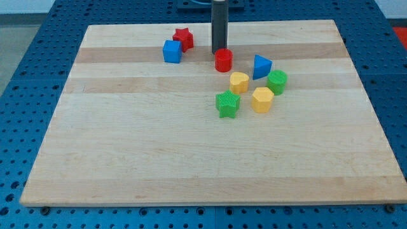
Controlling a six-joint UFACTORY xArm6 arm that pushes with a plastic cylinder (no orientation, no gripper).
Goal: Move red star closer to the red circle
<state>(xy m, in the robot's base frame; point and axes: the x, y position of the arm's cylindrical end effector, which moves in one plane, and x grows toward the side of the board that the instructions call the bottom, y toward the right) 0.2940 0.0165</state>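
Observation:
The red star point(184, 38) lies near the view's top, touching the blue cube point(172, 51) just below and to its left. The red circle point(223, 60) stands to the star's right and a little lower. My tip point(219, 52) is the end of the dark rod coming down from the top; it sits right behind the red circle, at its upper edge, and to the right of the red star.
A blue triangle point(261, 66), a green circle point(277, 82), a yellow heart-like block point(239, 83), a yellow hexagon point(262, 100) and a green star point(227, 104) cluster below and right of the red circle. The wooden board point(127, 140) rests on a blue surface.

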